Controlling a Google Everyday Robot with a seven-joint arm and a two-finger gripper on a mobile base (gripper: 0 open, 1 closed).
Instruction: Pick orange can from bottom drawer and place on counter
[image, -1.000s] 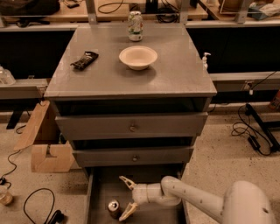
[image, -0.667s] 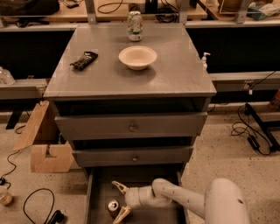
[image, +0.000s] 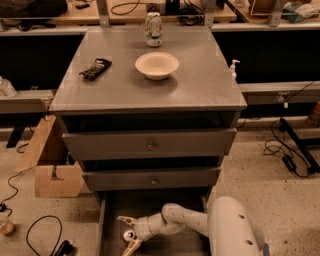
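The bottom drawer (image: 170, 207) is pulled open at the foot of the cabinet. The orange can (image: 129, 235) stands at its front left; only its silver top and a bit of its side show. My gripper (image: 125, 234) reaches in from the right on the white arm. It is open, with one finger (image: 124, 219) behind the can and the other (image: 129, 247) in front of it. The can sits between them. The counter (image: 200, 85) is the grey top of the cabinet above.
On the counter stand a white bowl (image: 156, 65), a white-and-green can (image: 153, 29) and a black object (image: 96, 68). The two upper drawers (image: 150, 145) are shut and overhang the open drawer. A cardboard box (image: 52, 167) and cables (image: 42, 230) lie on the floor at left.
My gripper has moved down and left in the drawer, from beside the can to straddling it with open fingers. The can has not moved.
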